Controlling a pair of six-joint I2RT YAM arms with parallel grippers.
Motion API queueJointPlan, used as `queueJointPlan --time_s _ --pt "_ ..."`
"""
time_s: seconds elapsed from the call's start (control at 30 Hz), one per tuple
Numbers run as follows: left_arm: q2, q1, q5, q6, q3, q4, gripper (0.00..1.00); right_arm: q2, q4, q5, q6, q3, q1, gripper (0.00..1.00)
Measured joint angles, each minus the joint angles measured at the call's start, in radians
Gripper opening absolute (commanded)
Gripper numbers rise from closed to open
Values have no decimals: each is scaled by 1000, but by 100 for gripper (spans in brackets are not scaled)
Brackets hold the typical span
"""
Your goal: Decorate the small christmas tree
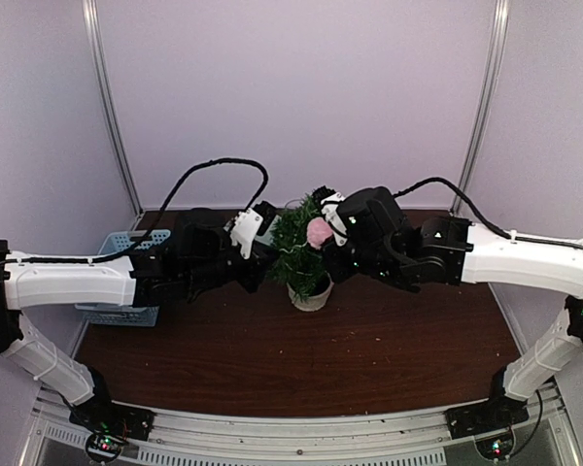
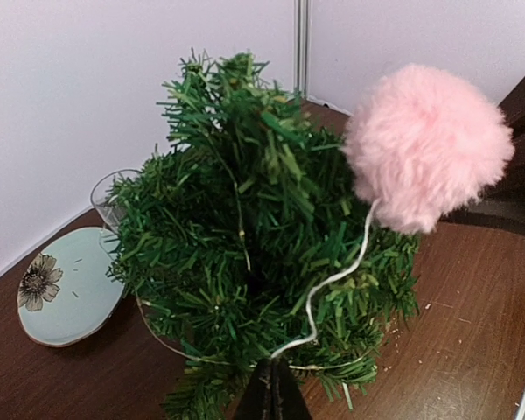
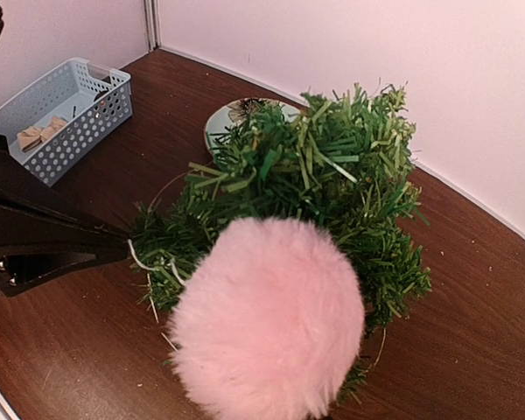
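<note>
The small christmas tree point(image 1: 299, 254) stands upright in its round off-white pot point(image 1: 312, 296) near the middle of the dark brown bench point(image 1: 301, 364), between the two arms. A fluffy pink pompom point(image 2: 429, 144) sits against the upper right side of the tree's branches as the left wrist camera sees it, and a thin white string point(image 2: 337, 282) runs down from it across the foliage to the left pincer point(image 2: 271, 398). That pincer's fingers are pressed together to a point on the end of the string, at the tree's left side. The right pincer point(image 1: 331, 235) is close against the pompom on the tree's right side. In its own wrist view the pompom fills the foreground and hides the fingers, so I cannot tell whether they are apart or together. Behind the tree, a clear glass cup point(image 2: 110, 198) stands just beside the branches, and a pale blue round coaster point(image 2: 66, 293) with a flower print lies flat next to it. A perforated light blue basket point(image 3: 66, 109) holding a few beige pieces sits well apart at the left side of the bench.
</note>
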Motion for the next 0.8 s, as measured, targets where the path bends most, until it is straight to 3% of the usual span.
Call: queueJointPlan --time_s 0.8 --pt "-105 3 -87 14 -38 -14 0 -54 68 -12 -66 -12 42 0"
